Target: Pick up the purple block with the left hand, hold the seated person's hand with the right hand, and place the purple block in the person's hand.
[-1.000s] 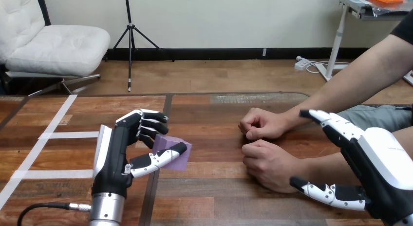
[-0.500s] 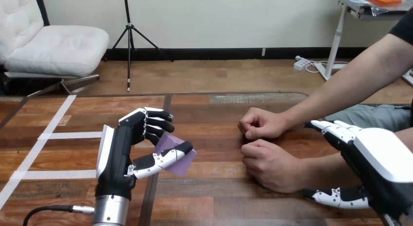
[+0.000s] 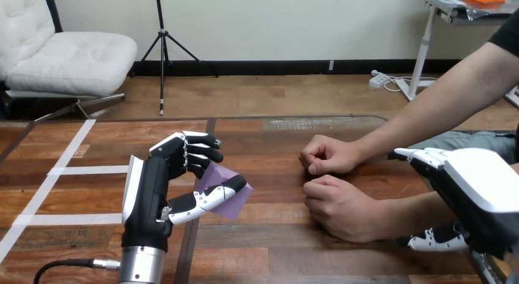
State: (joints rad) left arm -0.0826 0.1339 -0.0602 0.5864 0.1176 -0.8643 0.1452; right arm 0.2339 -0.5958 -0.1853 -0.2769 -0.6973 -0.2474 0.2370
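I see L hand pinching purple block thumb-to-fingers over bench; R hand spread, thumb and fingers either side of person's forearm.

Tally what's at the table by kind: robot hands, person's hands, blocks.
Robot hands: 2 (left hand, right hand)
Person's hands: 2 (farther hand, nearer hand)
Blocks: 1 (purple block, in the left hand's fingers)
Total: 5

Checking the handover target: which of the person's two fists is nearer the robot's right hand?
The near fist, closer to the camera; the right hand flanks its forearm.
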